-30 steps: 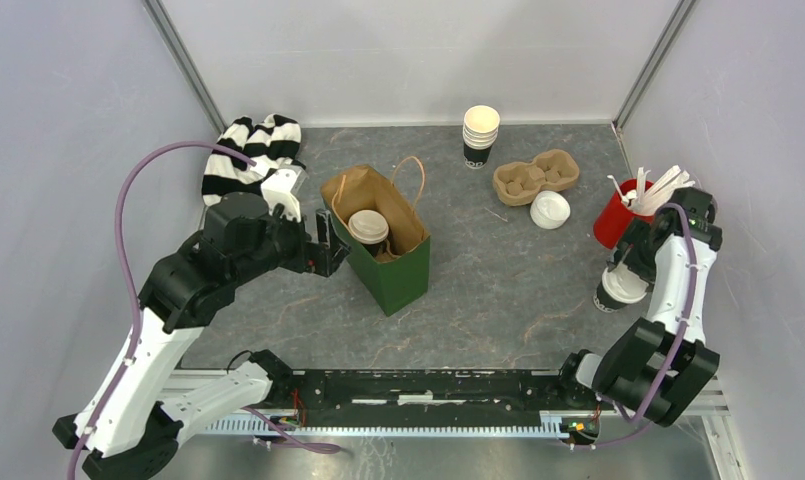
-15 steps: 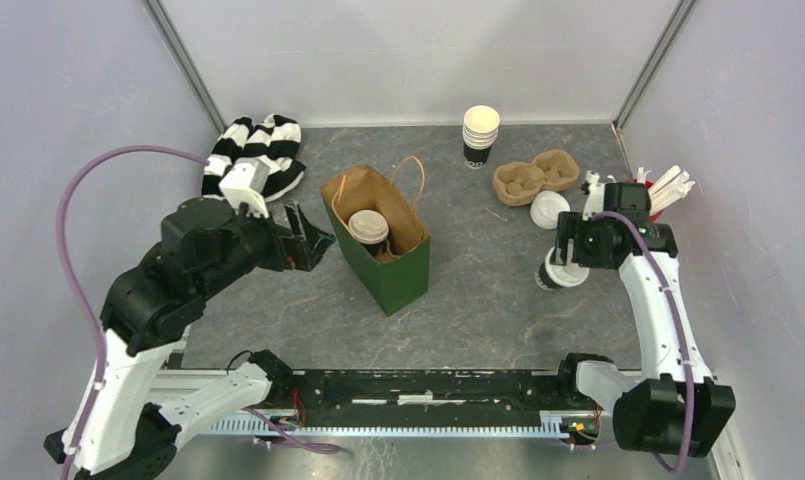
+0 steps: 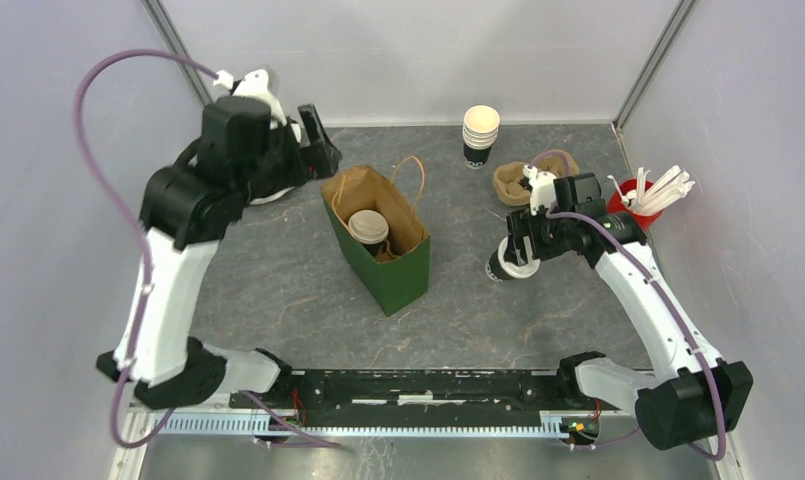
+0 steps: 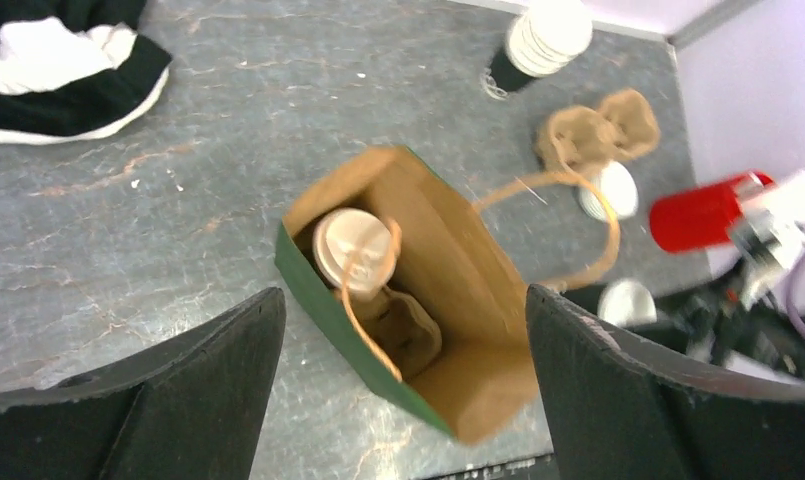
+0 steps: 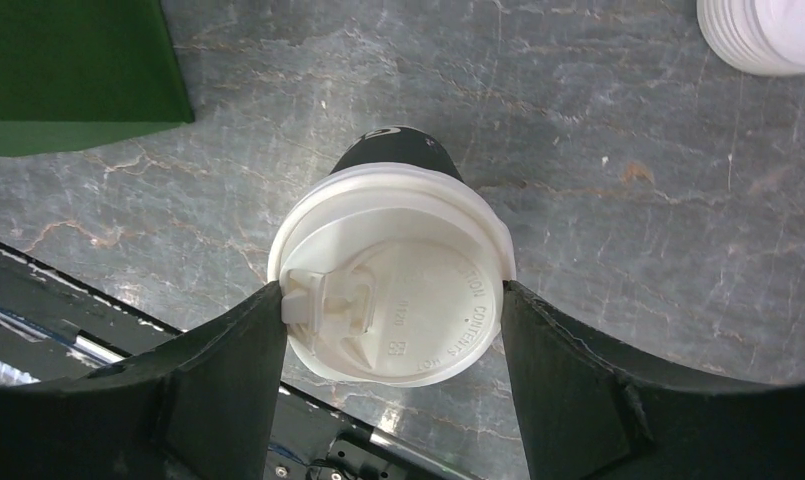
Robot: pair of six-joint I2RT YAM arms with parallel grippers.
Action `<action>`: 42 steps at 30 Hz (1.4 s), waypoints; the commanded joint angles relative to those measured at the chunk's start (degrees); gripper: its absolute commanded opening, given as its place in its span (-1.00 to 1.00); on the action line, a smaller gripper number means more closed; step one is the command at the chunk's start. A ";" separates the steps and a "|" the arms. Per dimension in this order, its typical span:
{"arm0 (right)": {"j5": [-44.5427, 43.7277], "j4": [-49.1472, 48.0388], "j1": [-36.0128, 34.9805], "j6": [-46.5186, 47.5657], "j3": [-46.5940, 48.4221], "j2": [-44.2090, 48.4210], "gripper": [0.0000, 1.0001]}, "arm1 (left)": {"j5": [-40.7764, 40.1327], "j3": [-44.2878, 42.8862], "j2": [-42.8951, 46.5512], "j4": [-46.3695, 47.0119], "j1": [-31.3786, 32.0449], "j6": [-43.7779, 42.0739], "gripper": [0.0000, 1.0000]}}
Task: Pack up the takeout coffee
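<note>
- Step in hand: transport of the dark paper cup with round white plastic lid [image 3: 503, 266] toward the green paper bag [image 3: 393, 282]. I judge the task half done, since a matching lidded cup [image 3: 368, 225] stands inside the bag.
- Right gripper [image 5: 393, 292]: clamped on the carried cup at its lid rim, right of the bag and apart from it.
- Left gripper [image 4: 403, 298]: fingers spread wide, empty, high over the bag.
- Next move, as I judge it: clear the bag's rim and handles, then lower beside the packed cup.
- Cup axis: clearly tilted, lid up.
</note>
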State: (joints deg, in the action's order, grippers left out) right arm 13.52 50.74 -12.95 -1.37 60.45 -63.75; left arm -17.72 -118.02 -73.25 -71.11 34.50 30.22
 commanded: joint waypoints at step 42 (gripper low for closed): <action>2.50 1.91 -8.11 2.40 17.61 -3.15 0.54 | 31.02 21.24 -15.76 28.96 -16.83 -25.68 -0.95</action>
State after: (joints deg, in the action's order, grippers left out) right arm 17.47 52.10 -20.91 0.36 72.47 -67.24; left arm 16.14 -100.62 -97.32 -50.39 16.82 6.33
